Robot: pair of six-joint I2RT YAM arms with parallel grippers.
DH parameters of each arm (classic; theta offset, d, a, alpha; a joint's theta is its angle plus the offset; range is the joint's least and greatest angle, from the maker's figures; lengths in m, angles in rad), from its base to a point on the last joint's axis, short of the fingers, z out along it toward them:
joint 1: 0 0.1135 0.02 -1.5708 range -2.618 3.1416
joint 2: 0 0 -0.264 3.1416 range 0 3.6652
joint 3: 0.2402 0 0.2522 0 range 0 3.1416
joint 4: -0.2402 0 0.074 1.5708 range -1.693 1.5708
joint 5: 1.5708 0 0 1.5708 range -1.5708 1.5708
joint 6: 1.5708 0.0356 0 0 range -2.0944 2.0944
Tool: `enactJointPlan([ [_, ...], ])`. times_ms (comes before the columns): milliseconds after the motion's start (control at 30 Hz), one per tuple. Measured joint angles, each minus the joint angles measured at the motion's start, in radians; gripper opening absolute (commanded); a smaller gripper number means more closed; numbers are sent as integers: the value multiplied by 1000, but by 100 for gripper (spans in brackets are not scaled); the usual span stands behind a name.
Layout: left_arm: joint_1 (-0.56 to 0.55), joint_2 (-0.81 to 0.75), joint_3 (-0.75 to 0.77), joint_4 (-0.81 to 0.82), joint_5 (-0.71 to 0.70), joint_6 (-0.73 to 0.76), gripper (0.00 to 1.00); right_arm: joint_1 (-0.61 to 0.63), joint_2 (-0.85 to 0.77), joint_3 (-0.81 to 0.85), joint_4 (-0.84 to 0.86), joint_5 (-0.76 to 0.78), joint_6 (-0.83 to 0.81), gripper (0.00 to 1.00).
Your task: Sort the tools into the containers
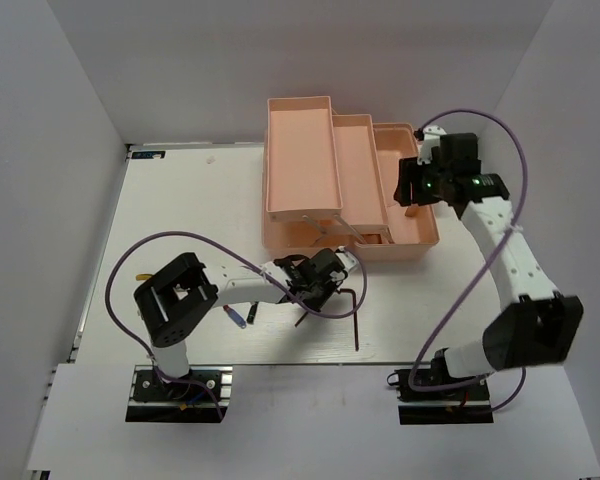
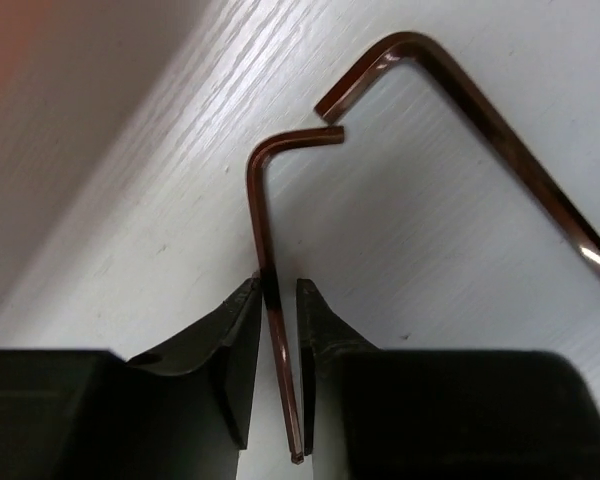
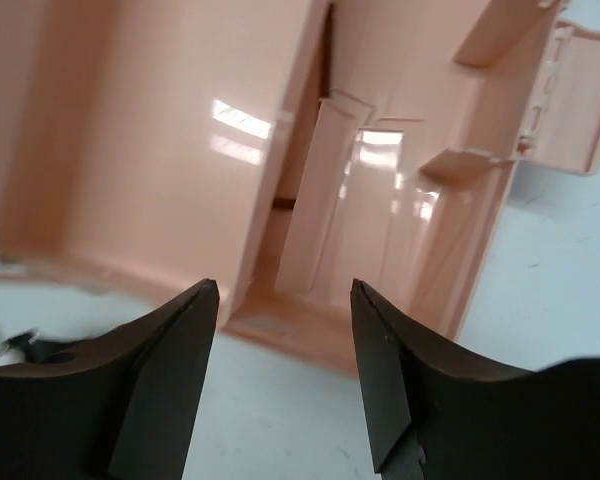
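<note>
Sort looks early-to-mid, as far as we can judge. At least 3 tools are on the counter [image 1: 180, 200], not yet in the toolbox [image 1: 300, 150]: the small hex key [image 2: 262, 200], the bigger hex key [image 2: 500, 130] lying just beside it w/ the short ends nearly touching, and a tiny blue-handled screwdriver [image 1: 238, 316] near the left arm's forearm. There's something orange in the box's right compartment under the right gripper [image 3: 284, 288], prob. one of the box's own dividers, but it's too small to tell. We see no tools in the 2 raised trays.

Left gripper [image 2: 280, 290] is down at the counter, in front of the box. Its jaws are drawn to a narrow gap either side of the small key's long shaft. One pad looks to be against it, but a sliver of counter shows at the other, so we can't tell if the grip is on. The key lies flat.

The right gripper's jaws are spread wide w/ nothing between them, hanging over the box's right end.

Left to do, in our judgement: both hex keys, the screwdriver(s), plus any tools we can't see.
</note>
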Motion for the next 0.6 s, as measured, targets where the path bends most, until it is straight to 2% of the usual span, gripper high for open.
enactJointPlan([
  [33,-2,10,12,-1,-4,-2,23,-10,-43,-24,-4,-43,-2,62],
  [67,-5,19,23,-3,-8,-5,21,-20,-91,-48,-9,-90,-5,62],
  [100,-8,29,35,-8,-11,-6,17,-30,-132,-72,-8,-139,-11,67],
  [133,-12,39,49,-12,-18,-7,11,-39,-175,-100,-11,-195,-22,88],
  [167,-16,46,58,-16,-26,-11,7,-44,-216,-127,-15,-245,-28,91],
  [233,-24,53,69,-27,-42,-11,3,-48,-288,-199,-16,-331,-68,91],
  [267,-29,54,72,-31,-50,-11,0,-48,-322,-240,-21,-365,-87,87],
  [300,-32,55,74,-34,-56,-11,0,-49,-349,-277,-28,-391,-105,79],
  [333,-36,55,75,-38,-63,-12,0,-49,-378,-327,-32,-418,-124,68],
  [367,-38,55,78,-45,-68,-14,0,-50,-396,-369,-47,-439,-139,48],
  [400,-40,55,82,-55,-70,-15,0,-51,-405,-405,-66,-455,-159,39],
  [467,-42,47,88,-88,-71,-18,0,-53,-406,-466,-111,-483,-173,28],
  [533,-42,29,95,-130,-66,-22,0,-55,-408,-522,-137,-494,-183,24],
  [567,-42,14,104,-149,-60,-23,0,-56,-414,-546,-146,-491,-183,16],
  [600,-41,-4,114,-159,-51,-23,0,-56,-425,-571,-151,-468,-179,16],
])
